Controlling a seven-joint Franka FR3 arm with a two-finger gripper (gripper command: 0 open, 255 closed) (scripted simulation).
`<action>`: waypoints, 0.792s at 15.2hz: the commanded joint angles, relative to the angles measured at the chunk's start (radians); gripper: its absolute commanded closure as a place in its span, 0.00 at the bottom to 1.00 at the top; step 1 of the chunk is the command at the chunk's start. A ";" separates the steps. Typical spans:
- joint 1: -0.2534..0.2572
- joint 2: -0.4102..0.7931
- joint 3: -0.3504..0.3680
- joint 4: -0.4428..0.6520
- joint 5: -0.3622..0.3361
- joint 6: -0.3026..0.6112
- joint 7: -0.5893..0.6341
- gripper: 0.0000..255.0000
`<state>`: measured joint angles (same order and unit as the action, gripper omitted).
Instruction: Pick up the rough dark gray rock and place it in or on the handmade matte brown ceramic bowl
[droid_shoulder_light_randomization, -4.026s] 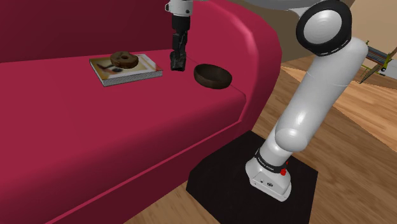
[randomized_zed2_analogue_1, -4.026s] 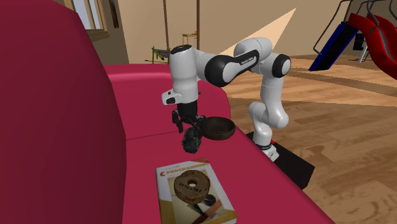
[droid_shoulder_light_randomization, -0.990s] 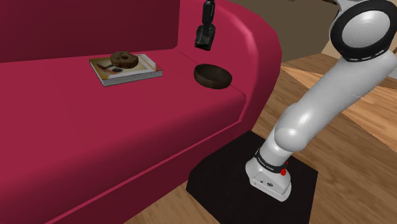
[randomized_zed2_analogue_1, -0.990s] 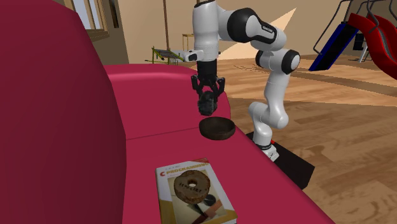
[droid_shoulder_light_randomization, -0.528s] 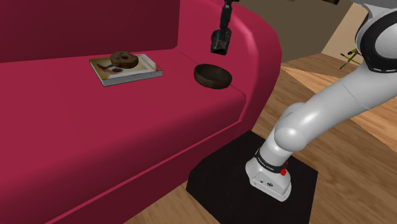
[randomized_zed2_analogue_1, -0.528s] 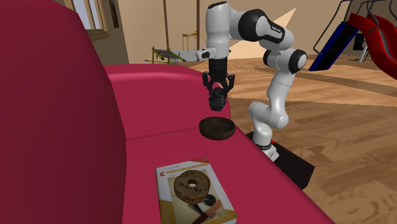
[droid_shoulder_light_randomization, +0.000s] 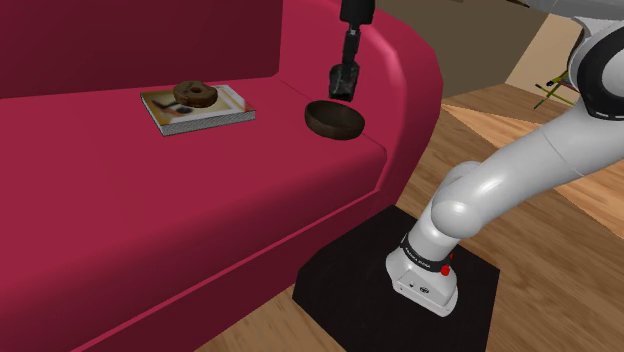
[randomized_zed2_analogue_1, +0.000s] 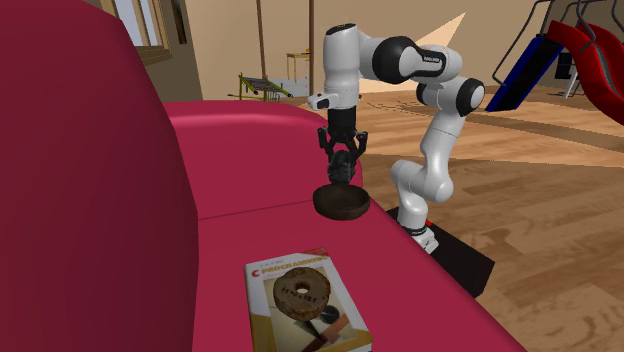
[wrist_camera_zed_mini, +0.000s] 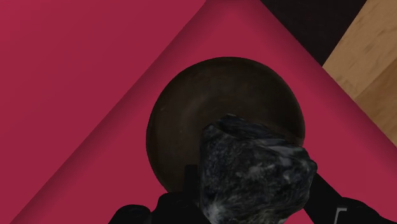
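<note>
A rough dark gray rock (wrist_camera_zed_mini: 254, 172) is clasped between my black fingers, with the gripper (droid_shoulder_light_randomization: 342, 88) shut on it. It hangs just above the dark brown bowl (droid_shoulder_light_randomization: 334, 119), which sits on the red sofa seat near the armrest. In the second exterior view the rock (randomized_zed2_analogue_1: 341, 168) is a short way above the bowl (randomized_zed2_analogue_1: 341, 202), held by the gripper (randomized_zed2_analogue_1: 341, 170) pointing straight down. Seen from the wrist, the bowl (wrist_camera_zed_mini: 191, 108) lies directly below the rock, its round hollow partly hidden by it.
A book (droid_shoulder_light_randomization: 197, 108) with a brown doughnut (droid_shoulder_light_randomization: 195, 94) on it lies on the red sofa seat (droid_shoulder_light_randomization: 150, 200), toward the shoulder view's left of the bowl. The curved sofa armrest (droid_shoulder_light_randomization: 400, 60) rises behind the bowl. My black stand (droid_shoulder_light_randomization: 400, 290) rests on a wooden floor.
The gripper has carried the rock sideways from above the seat to over the bowl, and in the last half second has come down closer to it.
</note>
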<state>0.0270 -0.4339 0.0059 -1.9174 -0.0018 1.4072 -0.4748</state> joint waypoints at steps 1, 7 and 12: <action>0.000 -0.010 0.001 -0.038 0.001 0.029 0.001 1.00; 0.000 -0.032 0.001 -0.133 0.001 0.102 0.001 1.00; 0.000 -0.031 0.001 -0.133 0.001 0.102 0.001 1.00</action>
<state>0.0275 -0.4651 0.0067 -2.0496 -0.0011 1.5086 -0.4733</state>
